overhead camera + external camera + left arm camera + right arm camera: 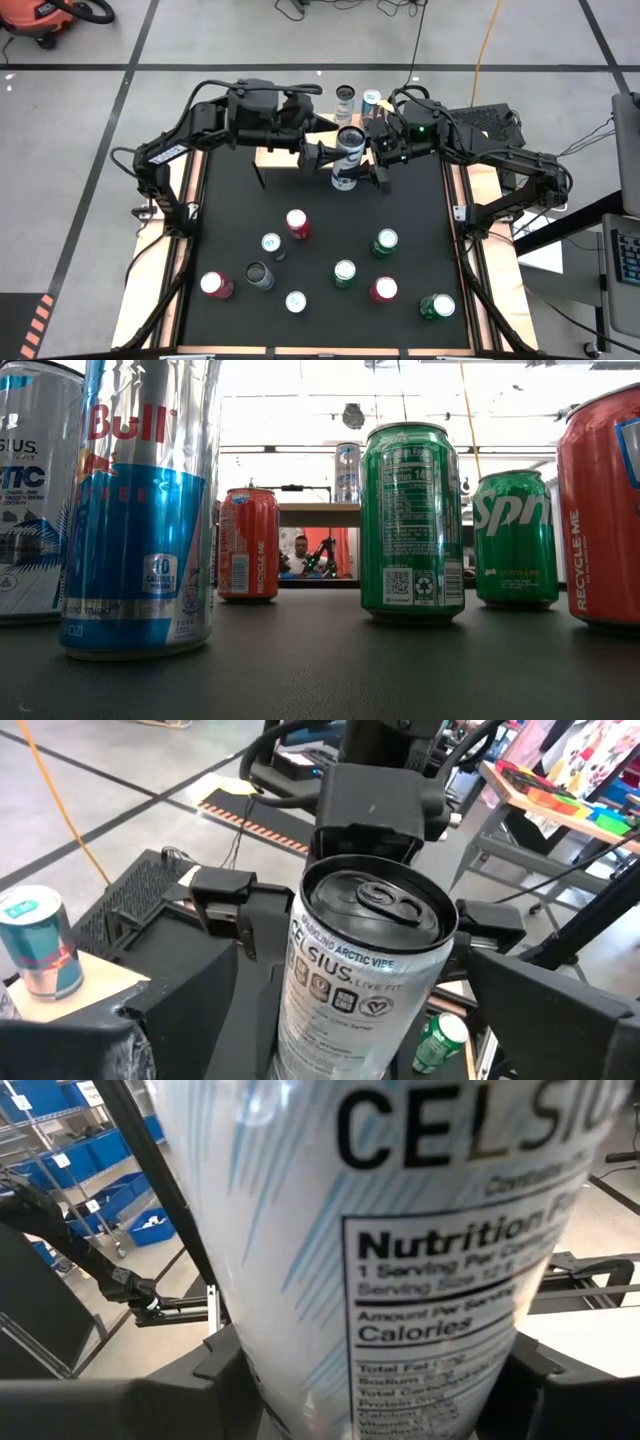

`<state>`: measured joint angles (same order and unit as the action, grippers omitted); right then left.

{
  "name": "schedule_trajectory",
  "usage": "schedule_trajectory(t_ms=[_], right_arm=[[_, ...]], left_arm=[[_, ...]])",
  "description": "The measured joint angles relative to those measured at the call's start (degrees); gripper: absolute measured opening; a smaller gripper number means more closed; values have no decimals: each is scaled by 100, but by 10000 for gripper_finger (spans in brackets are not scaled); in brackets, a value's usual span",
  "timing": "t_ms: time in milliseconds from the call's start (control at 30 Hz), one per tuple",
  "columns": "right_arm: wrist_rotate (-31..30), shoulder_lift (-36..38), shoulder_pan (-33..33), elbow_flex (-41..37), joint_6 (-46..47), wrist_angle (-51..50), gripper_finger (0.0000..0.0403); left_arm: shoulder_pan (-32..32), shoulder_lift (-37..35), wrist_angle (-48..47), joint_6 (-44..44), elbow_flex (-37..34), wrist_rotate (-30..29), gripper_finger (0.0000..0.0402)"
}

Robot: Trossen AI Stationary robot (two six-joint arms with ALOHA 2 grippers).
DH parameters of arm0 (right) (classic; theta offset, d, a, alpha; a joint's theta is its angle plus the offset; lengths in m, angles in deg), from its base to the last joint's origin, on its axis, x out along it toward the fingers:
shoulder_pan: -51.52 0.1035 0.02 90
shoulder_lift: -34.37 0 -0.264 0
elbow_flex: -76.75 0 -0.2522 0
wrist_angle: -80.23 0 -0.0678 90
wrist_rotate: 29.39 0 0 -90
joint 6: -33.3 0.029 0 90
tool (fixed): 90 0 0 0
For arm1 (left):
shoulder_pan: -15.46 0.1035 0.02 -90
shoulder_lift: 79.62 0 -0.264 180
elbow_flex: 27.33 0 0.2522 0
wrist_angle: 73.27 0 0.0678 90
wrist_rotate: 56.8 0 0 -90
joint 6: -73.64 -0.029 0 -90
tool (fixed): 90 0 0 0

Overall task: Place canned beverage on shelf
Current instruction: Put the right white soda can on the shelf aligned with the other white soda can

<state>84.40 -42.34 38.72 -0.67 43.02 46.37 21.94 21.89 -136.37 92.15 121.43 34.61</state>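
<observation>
Black table (320, 215) on a grey floor with dark tape lines; nine loose cans stand across its near half. Among them are a red can (297, 223), a green can (386, 242) and a dark can (260, 276). Both arms reach in from the left and right sides and meet in the middle. Right gripper (366, 152) pinches a white Celsius can (348, 158), which is upright and lifted off the table; the right wrist view is filled by that can's label between its own fingers. Left gripper (322, 152) sits around the can from the opposite side, jaws spread wide and not touching it. In the left wrist view, the can (365, 970) stands between the left fingers with gaps either side. Shelf (280, 155) is at the far table edge, mostly hidden under the left arm, with two cans on its far part: a dark one (345, 99) and a teal-topped one (371, 100). Held can is just in front of the shelf, not on it. Low view shows the shelf (318, 515) well behind the table cans, a tall can (347, 472) on it, and a person beyond.
</observation>
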Motion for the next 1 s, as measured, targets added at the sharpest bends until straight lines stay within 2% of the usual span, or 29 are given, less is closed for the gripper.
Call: schedule_trajectory(t_ms=[433, 1000], right_arm=[[-3, 0, 0, 0, 2, -2, 239], [-144, -2, -2, -4, -13, -42, 239]], left_arm=[[31, 256, 477, -86, -4, 183, 400], [31, 260, 535, -136, -4, 252, 395]])
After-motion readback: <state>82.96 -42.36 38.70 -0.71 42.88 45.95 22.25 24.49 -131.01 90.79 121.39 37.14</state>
